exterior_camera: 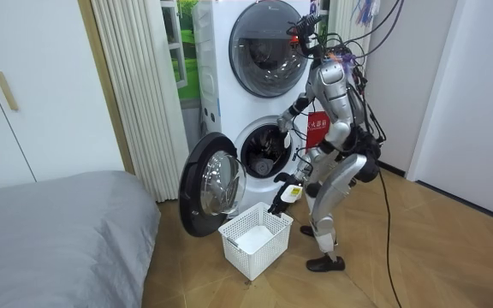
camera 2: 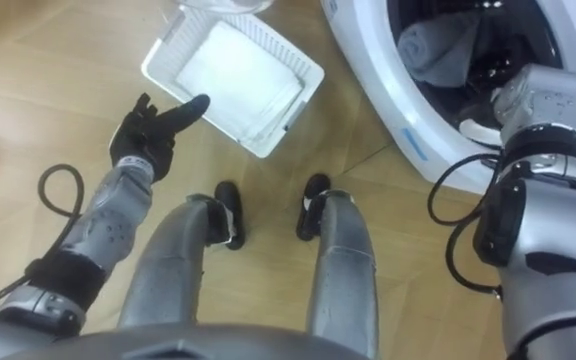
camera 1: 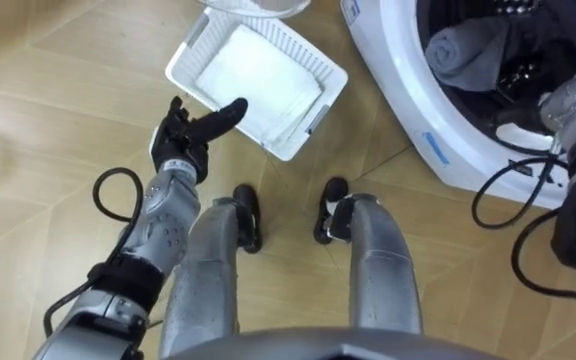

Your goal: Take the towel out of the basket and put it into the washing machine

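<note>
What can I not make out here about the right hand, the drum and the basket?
Right hand: eye views, its own wrist hides what it touches inside the drum.
Drum: eye views, the upper edge cuts it off beyond the grey towel; room view, too dark and small.
Basket: whether the white layer inside is cloth or its bottom is unclear.

Silver-grey limbs, black left robot hand (camera 1: 190, 135) (looped black cables).
</note>
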### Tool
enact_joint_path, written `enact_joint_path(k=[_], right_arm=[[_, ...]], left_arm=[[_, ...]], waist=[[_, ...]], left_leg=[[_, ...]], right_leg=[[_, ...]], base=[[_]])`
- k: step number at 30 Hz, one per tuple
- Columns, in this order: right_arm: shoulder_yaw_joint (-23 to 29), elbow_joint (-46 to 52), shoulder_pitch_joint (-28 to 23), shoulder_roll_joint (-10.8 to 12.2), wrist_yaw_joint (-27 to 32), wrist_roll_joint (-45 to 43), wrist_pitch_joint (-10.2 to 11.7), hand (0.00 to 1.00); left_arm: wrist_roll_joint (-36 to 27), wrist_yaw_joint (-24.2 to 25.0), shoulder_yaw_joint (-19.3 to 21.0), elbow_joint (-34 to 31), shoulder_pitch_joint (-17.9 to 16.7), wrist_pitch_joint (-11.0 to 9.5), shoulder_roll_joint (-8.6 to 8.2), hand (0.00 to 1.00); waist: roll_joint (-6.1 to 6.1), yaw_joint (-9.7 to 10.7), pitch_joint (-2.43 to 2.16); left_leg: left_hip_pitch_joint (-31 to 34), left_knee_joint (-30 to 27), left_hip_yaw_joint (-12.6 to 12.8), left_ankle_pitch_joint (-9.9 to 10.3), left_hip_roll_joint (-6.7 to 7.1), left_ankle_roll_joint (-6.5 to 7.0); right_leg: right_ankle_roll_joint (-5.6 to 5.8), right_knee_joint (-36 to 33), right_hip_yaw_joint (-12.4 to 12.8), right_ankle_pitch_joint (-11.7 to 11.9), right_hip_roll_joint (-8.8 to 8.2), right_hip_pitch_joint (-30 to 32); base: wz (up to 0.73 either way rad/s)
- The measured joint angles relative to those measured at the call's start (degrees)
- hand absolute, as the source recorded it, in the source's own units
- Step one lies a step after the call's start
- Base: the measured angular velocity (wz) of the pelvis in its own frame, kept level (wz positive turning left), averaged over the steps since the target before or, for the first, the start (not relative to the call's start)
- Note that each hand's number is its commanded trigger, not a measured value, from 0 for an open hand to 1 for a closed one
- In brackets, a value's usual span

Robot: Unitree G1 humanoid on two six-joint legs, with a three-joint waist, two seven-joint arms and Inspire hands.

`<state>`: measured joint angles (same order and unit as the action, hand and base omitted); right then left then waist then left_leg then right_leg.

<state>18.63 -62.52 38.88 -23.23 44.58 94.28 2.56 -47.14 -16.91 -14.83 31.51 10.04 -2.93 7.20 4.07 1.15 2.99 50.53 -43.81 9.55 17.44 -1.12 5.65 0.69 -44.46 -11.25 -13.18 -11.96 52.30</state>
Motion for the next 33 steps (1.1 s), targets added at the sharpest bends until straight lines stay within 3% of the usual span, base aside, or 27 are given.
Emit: enact_joint_path(k=[6,9,13,14,15,18,21,23,26,30,33], right_arm=[[-0.8,0.1,-5.9,0.2,-3.9,-0.5,0.1,0.0],[-2.5,-0.8,-10.4,1.1,-7.7,-0.8,1.3,0.0],[-8.9,-7.2,-19.6,3.6,-15.9,-8.3,1.1,0.0],[-10.8,-9.7,-22.5,4.8,-18.0,-13.4,1.1,0.0],[-13.7,-11.8,-26.1,5.4,-20.3,-18.2,1.0,0.0],[-21.0,-15.2,-31.7,6.0,-23.9,-32.0,0.2,0.0],[-25.8,-17.0,-35.5,8.0,-28.8,-48.0,-1.5,0.0],[-28.3,-17.8,-36.5,9.8,-32.4,-58.9,-2.8,0.0],[-31.1,-16.0,-36.5,10.7,-35.9,-69.1,-3.4,0.0],[-31.4,-13.9,-37.3,10.8,-38.5,-77.4,-3.8,0.0],[-31.1,-11.9,-38.7,10.8,-39.7,-78.8,-3.9,0.0]], left_arm=[[9.1,2.5,-1.5,8.3,-0.1,0.7,0.07,0.0],[14.6,3.9,-1.0,12.2,-0.7,0.9,0.58,0.0],[23.1,6.1,-0.2,18.6,-3.2,0.9,2.53,0.0],[26.4,6.5,1.5,20.5,-4.7,0.9,3.18,0.0],[29.1,6.6,2.9,22.6,-6.6,0.9,3.66,0.0],[31.1,6.6,4.7,25.7,-10.2,1.0,5.04,0.0],[31.8,7.5,8.0,30.2,-12.9,1.5,5.63,0.0],[32.0,8.7,8.1,31.6,-13.9,1.8,5.61,0.0],[32.0,9.0,8.2,32.9,-15.2,2.3,5.44,0.0],[32.0,9.0,8.5,32.8,-16.9,3.2,5.1,0.0],[32.1,9.2,10.6,32.6,-17.7,3.9,4.58,0.0]], waist=[[-1.93,-2.2,0.01],[-2.42,-3.5,-0.07],[-3.41,-5.1,-0.5],[-3.57,-5.7,-0.61],[-4.29,-6.0,-1.07],[-5.18,-6.4,-1.77],[-5.37,-6.1,-1.89],[-5.42,-6.1,-1.97],[-5.57,-6.3,-2.06],[-5.64,-6.1,-2.24],[-5.58,-6.0,-2.28]], left_leg=[[-6.3,4.0,-0.4,-0.2,-0.43,-0.37],[-9.7,6.8,-0.7,-0.7,-0.29,-0.81],[-15.8,10.8,-2.2,-1.1,-0.45,-1.56],[-18.1,12.3,-2.4,-1.2,-0.47,-1.79],[-20.2,13.7,-2.5,-1.2,-0.52,-1.84],[-23.7,16.7,-2.2,-1.5,-0.42,-2.17],[-27.9,19.1,-2.2,-1.8,-0.4,-2.64],[-30.8,20.7,-2.1,-1.9,-0.76,-2.88],[-34.7,23.1,-1.8,-2.2,-1.32,-3.44],[-39.8,26.1,-1.7,-2.6,-1.34,-3.97],[-42.6,27.7,-1.7,-2.8,-1.2,-4.36]], right_leg=[[0.42,5.1,-0.7,0.7,1.37,-6.9],[0.48,7.8,-1.5,1.1,1.67,-10.4],[0.86,13.8,-3.5,1.7,3.12,-18.1],[0.92,15.7,-3.5,2.0,3.61,-20.5],[1.13,17.6,-3.9,2.2,4.0,-22.8],[1.43,20.0,-3.7,2.5,4.19,-25.9],[1.47,22.0,-4.0,2.5,4.5,-29.8],[1.36,24.0,-4.4,3.0,5.27,-32.9],[1.1,27.7,-4.6,4.4,6.35,-37.1],[1.16,30.4,-4.5,4.8,7.24,-42.2],[1.18,31.1,-4.6,4.8,7.59,-44.6]], base=[[-0.03],[0.0],[0.13],[-0.03],[-0.06],[-0.07],[-0.06],[0.03],[-0.11],[-0.01],[0.0]])
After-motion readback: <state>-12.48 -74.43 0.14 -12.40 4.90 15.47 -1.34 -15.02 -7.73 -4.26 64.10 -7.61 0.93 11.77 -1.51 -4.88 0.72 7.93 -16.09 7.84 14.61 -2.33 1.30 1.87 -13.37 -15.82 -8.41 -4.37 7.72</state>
